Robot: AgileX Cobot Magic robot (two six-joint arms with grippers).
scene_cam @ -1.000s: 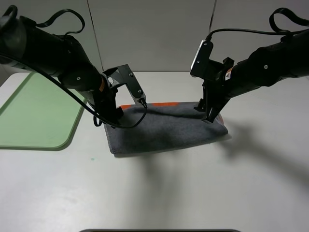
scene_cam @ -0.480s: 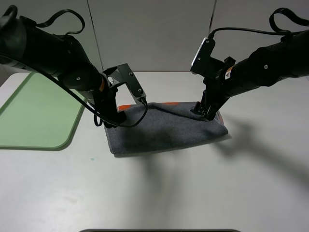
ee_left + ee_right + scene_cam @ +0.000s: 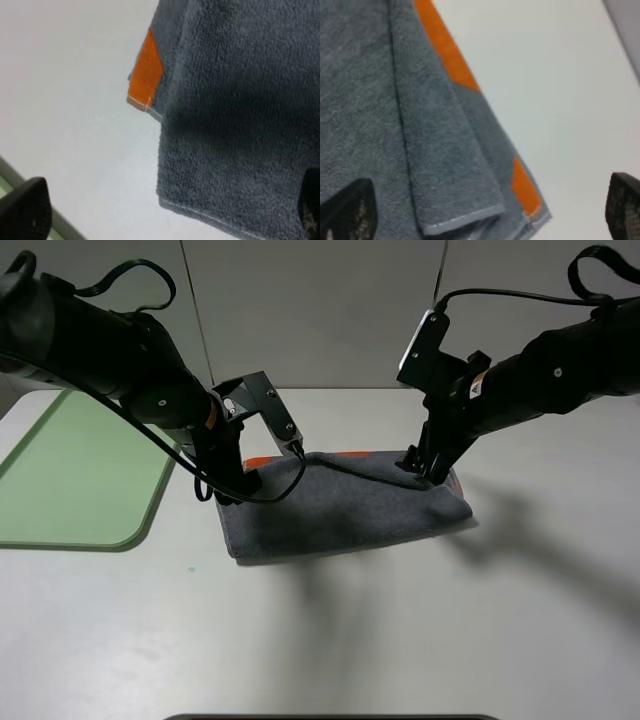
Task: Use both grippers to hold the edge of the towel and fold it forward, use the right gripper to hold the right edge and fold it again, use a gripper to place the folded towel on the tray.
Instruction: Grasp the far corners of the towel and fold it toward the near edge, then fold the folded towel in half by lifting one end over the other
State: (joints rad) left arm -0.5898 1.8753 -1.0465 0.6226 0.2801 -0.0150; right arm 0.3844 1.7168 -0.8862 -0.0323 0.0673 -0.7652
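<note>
The grey towel (image 3: 340, 508) is lying folded in half in the middle of the frame on the white table (image 3: 420, 630), with its orange band (image 3: 352, 455) peeking out along the far side. The left gripper (image 3: 232, 486) is sitting low at the towel's far left corner, and its fingers (image 3: 25, 212) are standing wide apart, holding nothing. The right gripper (image 3: 428, 470) is sitting low at the far right corner, and its fingers (image 3: 347, 212) are standing wide apart too, holding nothing. A small orange and white label (image 3: 471, 388) is showing on the right arm, but its writing is too small to read. A green tray (image 3: 70, 480) is lying at the left of the frame, apart from the towel.
</note>
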